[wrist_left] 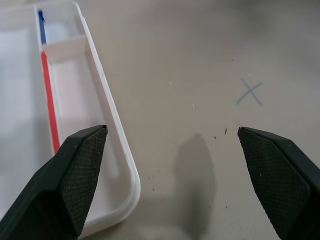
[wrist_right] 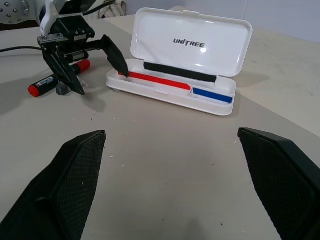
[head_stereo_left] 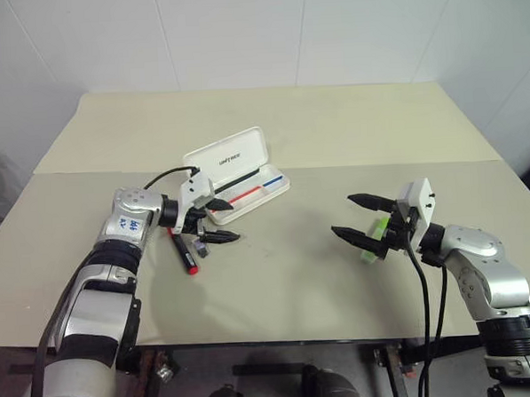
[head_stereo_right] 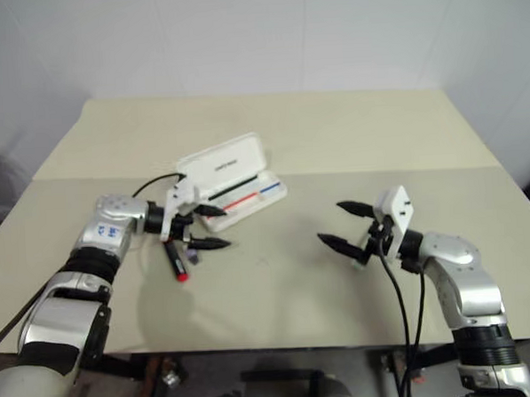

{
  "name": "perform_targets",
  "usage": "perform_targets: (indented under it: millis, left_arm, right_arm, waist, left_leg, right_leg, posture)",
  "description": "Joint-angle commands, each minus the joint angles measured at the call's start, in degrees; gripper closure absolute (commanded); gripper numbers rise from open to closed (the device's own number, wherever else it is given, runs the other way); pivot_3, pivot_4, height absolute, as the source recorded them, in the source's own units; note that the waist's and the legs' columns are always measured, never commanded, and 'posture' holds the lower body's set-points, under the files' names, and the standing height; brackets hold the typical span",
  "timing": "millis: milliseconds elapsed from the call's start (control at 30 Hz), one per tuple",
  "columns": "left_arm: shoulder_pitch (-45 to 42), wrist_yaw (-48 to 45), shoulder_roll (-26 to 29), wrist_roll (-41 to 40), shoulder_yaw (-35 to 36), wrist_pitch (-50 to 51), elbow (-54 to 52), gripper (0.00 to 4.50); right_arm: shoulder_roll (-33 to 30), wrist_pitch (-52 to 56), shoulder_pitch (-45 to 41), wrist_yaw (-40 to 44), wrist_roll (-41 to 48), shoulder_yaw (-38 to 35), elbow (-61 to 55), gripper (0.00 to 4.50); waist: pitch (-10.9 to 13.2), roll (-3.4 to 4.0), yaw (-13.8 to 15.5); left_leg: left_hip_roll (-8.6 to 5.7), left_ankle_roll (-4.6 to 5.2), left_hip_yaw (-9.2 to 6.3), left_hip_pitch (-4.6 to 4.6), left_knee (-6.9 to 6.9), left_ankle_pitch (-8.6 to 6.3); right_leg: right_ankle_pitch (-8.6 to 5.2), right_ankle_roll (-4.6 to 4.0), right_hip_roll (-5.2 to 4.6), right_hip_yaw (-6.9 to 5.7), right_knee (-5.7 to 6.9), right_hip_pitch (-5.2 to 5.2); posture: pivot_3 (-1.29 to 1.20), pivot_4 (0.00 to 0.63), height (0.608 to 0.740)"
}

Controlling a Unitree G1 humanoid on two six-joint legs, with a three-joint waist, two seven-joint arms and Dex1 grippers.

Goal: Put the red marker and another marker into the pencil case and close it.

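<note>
pencil case (wrist_right: 192,37): white (black, red, blue stripes inside) | red marker (head_stereo_left: 183,253): red, black | table (head_stereo_left: 278,278): beige

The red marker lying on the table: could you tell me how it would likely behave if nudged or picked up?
The red marker looks rigid and round-bodied, so a sideways nudge would probably roll it. It seems small and light, and its smooth barrel may slip between hard fingers.

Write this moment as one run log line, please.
pencil case: lid open, no marker inside | red marker: on table | left claw: open, empty | right claw: open, empty
</note>
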Motion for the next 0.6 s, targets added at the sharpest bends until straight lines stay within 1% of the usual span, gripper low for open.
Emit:
perform_targets:
  millis: [33, 300, 467, 533, 600]
  left_arm:
    - [-2.9, 0.3, -1.1, 1.2, 0.0, -2.2, 2.2, 0.05]
    - [-5.2, 1.7, -3.7, 4.7, -1.3, -3.9, 7.8, 0.05]
    - [-6.8, 7.2, -3.8, 9.6, -3.7, -3.0, 11.5, 0.05]
    - [-7.5, 9.5, -3.9, 11.0, -4.3, -2.3, 12.6, 0.45]
    - [-7.9, 9.7, -4.2, 11.5, -4.6, -2.4, 13.0, 0.95]
  right_arm:
    - [-0.2, -1.1, -0.4, -0.5, 0.8, -1.3, -2.0, 0.00]
    - [-0.5, -0.9, -0.1, -1.0, 0.9, -1.5, -2.5, 0.00]
    - [-0.6, -0.6, -0.1, -1.3, 1.0, -1.5, -2.9, 0.00]
    - [-0.6, -0.6, -0.1, -1.3, 1.0, -1.5, -2.8, 0.00]
    - [-0.7, -0.5, -0.2, -1.4, 1.0, -1.6, -2.9, 0.00]
  waist:
    - [0.0, -0.01, 0.0]
    - [0.0, -0.01, 0.0]
    - [0.0, -0.02, 0.0]
    - [0.0, -0.02, 0.0]
    - [0.0, -0.02, 0.0]
  left_leg:
    - [0.00, 0.00, 0.00, 0.00, 0.00, 0.00]
    - [0.00, 0.01, 0.00, 0.00, 0.01, 0.00]
    - [-0.01, 0.02, 0.00, 0.01, 0.01, -0.01]
    - [-0.01, 0.04, 0.00, 0.07, 0.02, -0.02]
    - [0.00, 0.25, -0.01, 0.30, 0.02, -0.13]
  right_leg:
    - [0.00, 0.00, 0.00, 0.00, 0.00, 0.00]
    - [0.00, 0.01, 0.00, 0.00, -0.02, 0.01]
    - [0.01, 0.01, 0.00, 0.00, 0.00, 0.02]
    - [0.01, 0.02, 0.00, 0.00, 0.00, 0.09]
    - [0.01, 0.02, 0.00, 0.00, -0.01, 0.30]
  posture:
    - [0.00, 0.150, 0.740]
    - [0.00, 0.150, 0.740]
    - [0.00, 0.150, 0.740]
    - [0.00, 0.150, 0.740]
    - [0.00, 0.150, 0.740]
